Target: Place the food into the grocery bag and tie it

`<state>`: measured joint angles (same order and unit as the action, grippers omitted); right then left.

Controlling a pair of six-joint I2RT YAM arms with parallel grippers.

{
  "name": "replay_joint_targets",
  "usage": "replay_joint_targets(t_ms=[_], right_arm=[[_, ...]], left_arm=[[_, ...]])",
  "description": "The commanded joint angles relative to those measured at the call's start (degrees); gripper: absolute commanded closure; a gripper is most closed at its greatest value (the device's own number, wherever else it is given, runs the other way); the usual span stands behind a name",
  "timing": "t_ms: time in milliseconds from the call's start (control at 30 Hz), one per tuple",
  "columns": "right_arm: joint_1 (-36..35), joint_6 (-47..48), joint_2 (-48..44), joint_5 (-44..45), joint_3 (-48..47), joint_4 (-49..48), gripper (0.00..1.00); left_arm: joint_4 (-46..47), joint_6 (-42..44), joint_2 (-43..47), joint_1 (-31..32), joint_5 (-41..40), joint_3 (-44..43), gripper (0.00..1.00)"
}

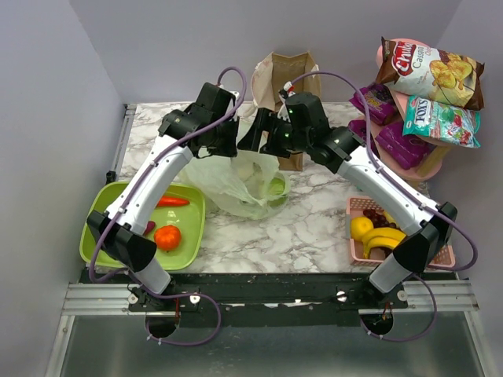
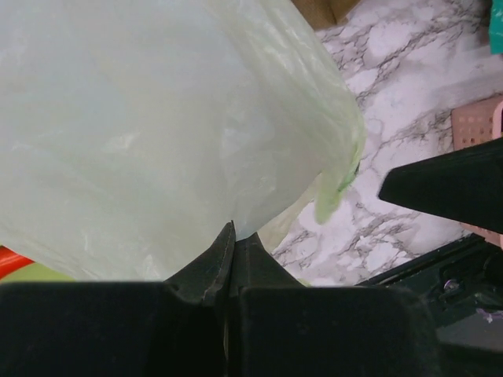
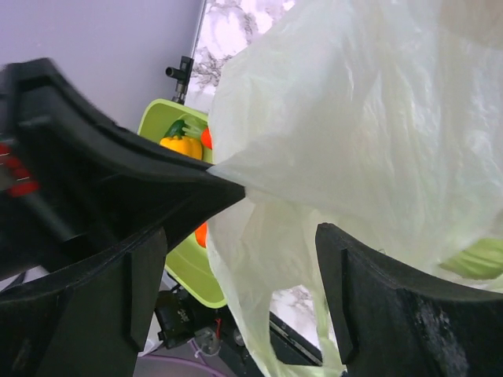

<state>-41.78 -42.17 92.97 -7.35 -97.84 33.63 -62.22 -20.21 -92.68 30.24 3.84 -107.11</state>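
The pale green grocery bag [image 1: 236,182] lies mid-table, its top lifted; a pale green cabbage [image 1: 275,187] shows through it. My left gripper [image 1: 225,143] is shut on the bag's film [image 2: 157,133], pinching its edge at the fingertips [image 2: 233,236]. My right gripper [image 1: 255,135] is open, and a strand of the bag [image 3: 259,259] hangs between its fingers [image 3: 369,306] untouched. A round orange fruit [image 1: 167,237] sits on the green tray [image 1: 98,239]. A yellow bell pepper [image 3: 182,145] shows on that tray in the right wrist view. Bananas [image 1: 383,239] lie in the pink basket [image 1: 446,256].
A stiff brown paper bag [image 1: 287,75] stands at the back behind both grippers. A pink stand [image 1: 416,169] at the right back holds snack packets and purple boxes. A red pepper [image 1: 171,202] lies on the green tray. A yellow fruit [image 1: 361,227] and grapes share the pink basket.
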Motion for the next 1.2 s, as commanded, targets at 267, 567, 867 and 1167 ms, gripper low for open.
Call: replay_joint_targets(t_ms=[267,567,867,1167], right_arm=[[-0.31,5.35,-6.35,0.68,5.07,3.68,0.17],[-0.29,9.3,-8.9,-4.99,6.55,3.2,0.17],[-0.31,11.47,-8.77,-10.74,4.77,2.44,0.17],[-0.28,13.02,-9.03,-13.21,4.2,3.6,0.16]], left_arm=[[4.96,1.09,3.69,0.35,1.52,10.57,1.0],[6.57,0.96,8.13,0.3,0.59,13.08,0.98],[4.56,0.52,11.56,0.29,-2.6,12.25,0.56],[2.46,-0.94,17.71,0.26,-3.1,13.75,0.15]])
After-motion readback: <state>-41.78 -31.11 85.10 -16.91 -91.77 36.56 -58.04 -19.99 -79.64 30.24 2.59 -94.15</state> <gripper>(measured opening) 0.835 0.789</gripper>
